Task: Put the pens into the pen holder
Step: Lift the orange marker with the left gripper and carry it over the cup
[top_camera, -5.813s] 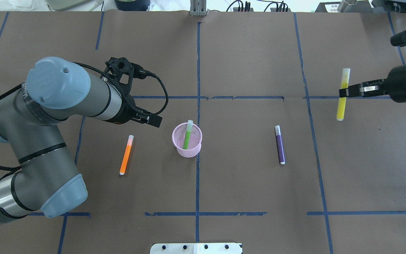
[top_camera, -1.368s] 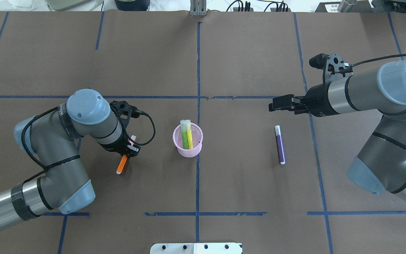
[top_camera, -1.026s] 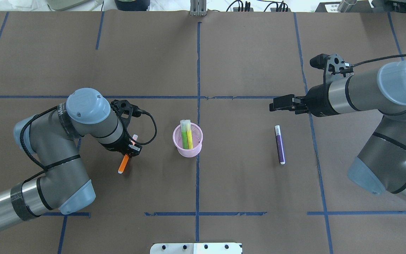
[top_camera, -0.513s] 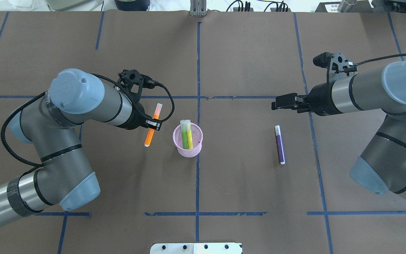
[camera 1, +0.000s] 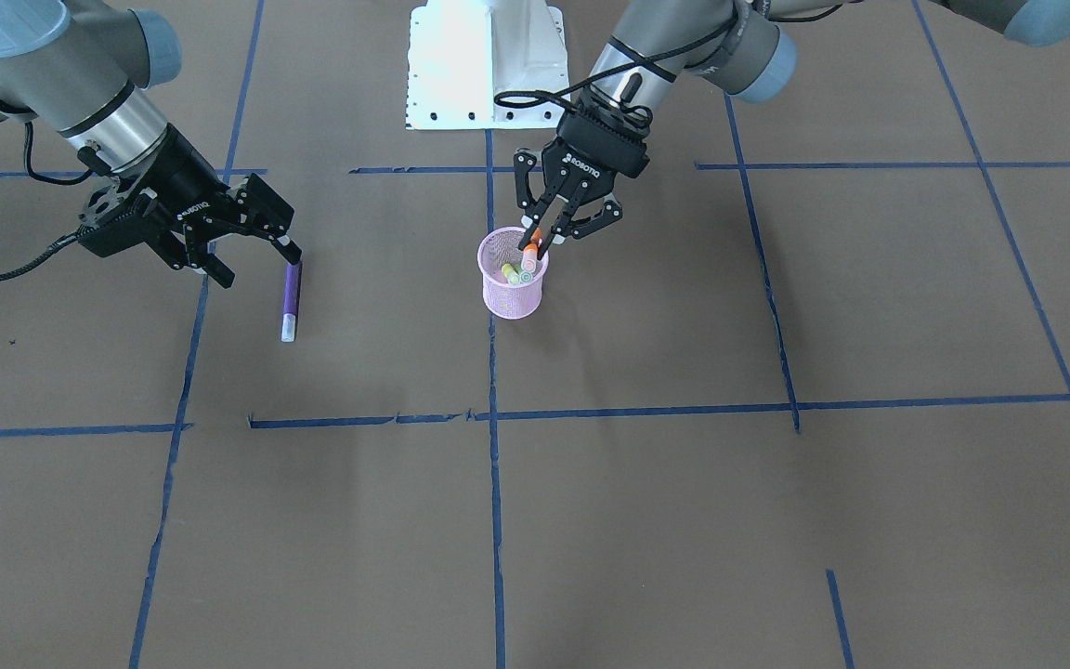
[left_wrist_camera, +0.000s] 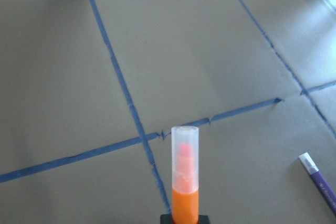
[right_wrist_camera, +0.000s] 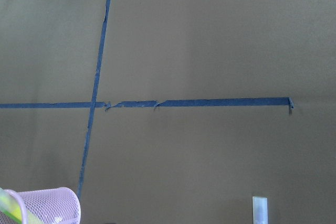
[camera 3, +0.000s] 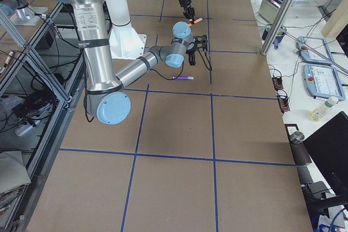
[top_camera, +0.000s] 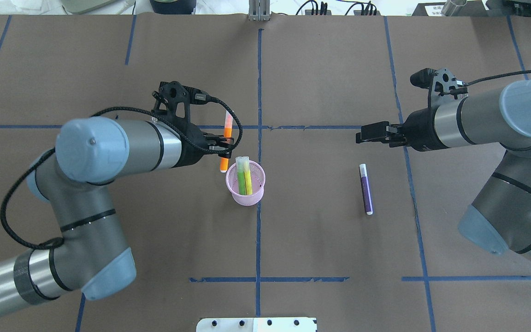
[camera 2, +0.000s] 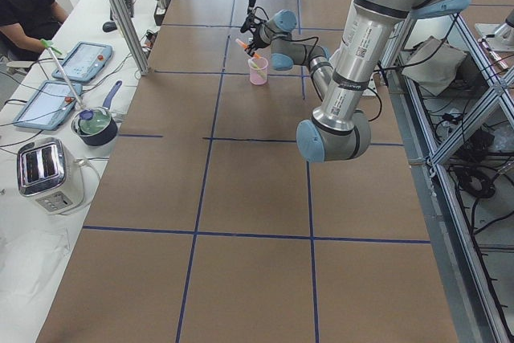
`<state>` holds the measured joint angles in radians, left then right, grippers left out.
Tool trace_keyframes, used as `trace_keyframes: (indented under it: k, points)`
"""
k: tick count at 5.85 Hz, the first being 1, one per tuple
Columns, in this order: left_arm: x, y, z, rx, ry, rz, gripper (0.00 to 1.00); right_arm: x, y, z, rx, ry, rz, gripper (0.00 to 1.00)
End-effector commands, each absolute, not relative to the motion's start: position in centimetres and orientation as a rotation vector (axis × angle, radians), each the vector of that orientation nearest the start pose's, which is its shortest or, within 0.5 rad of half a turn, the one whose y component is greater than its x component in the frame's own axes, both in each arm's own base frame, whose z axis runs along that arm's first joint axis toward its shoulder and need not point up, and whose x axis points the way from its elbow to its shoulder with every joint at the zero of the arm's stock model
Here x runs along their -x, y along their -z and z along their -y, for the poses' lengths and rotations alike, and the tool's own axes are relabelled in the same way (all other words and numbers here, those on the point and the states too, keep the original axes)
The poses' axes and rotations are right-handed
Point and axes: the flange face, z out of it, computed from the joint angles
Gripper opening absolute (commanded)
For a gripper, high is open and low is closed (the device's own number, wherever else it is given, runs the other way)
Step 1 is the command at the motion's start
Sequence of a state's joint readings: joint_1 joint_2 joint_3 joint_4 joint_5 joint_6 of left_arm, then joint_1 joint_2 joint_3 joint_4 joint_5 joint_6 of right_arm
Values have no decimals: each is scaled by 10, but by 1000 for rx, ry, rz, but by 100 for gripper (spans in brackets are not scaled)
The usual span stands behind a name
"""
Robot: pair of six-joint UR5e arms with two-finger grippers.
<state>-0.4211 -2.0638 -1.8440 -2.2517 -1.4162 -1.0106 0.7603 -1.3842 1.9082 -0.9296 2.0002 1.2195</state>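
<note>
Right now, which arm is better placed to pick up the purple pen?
Right. Its open claw hovers close to the purple pen lying on the table, while the left claw is shut on the orange pen at the holder.

Pink mesh pen holder [top_camera: 246, 199], upright, containing green pen [top_camera: 241, 179], yellow pen [top_camera: 248, 179]; orange pen [top_camera: 223, 163] aloft beside rim; purple pen [top_camera: 365, 189] flat, well apart.

Beneath both grippers a matt brown paper sheet [top_camera: 321, 69] is spread, crossed by matt blue tape strips [top_camera: 259, 83] with rough, torn ends. In the matt black left gripper [top_camera: 225, 144] a smooth orange plastic highlighter [left_wrist_camera: 185, 203], capped in frosted translucent plastic, is held. Close by it a pink wire-mesh cup [top_camera: 245, 196] with a painted finish is seen. Near the right gripper [camera 1: 259, 268] a purple plastic pen [top_camera: 366, 189] with a slight sheen is laid.
</note>
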Motion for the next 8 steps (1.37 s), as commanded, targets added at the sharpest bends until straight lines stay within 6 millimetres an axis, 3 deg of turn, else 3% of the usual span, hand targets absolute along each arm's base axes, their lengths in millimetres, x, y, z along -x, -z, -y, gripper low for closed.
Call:
trace_keyframes:
  k: [1,2,5,8]
  points:
    - [-506,-204,336,-880,60,-1238,2,329,-332,440,-289,-116,1161,99]
    - [-520,-209,329,-894,71,-1231,4,328,-334,441,-294,-123,1154,99]
    - [-516,-209,336,-972,48,-1223,9,327,-340,440,-299,-132,1141,99]
    - [-519,-213,337,-981,55,-1222,31,329,-339,440,-305,-133,1141,99]
